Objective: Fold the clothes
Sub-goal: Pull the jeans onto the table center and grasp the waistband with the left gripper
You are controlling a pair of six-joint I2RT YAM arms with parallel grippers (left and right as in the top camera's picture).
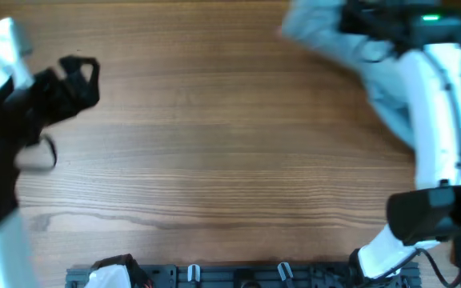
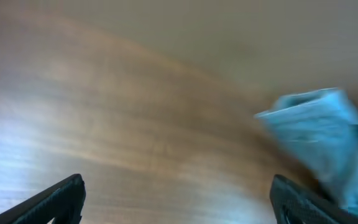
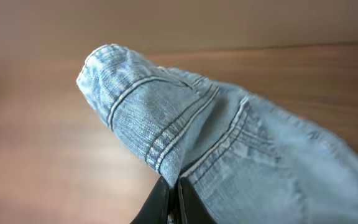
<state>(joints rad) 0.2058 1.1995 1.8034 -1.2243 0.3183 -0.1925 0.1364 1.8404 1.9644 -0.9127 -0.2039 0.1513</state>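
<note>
robot lab, wood-grain table (image 1: pixel 214 160) w/ left arm (image 1: pixel 6 152) & right arm (image 1: pixel 438 112), metal rail (image 1: pixel 238 276) at edge

Honestly, there's nothing you can read in any of these. In the right wrist view the denim shorts (image 3: pixel 229 143) show you only seams and stitching, with no lettering, tag or number legible on them. The overhead and left wrist shots are too blurred for you to make out any print or brand, whether on the gear or on the table (image 1: pixel 214 144).
</note>
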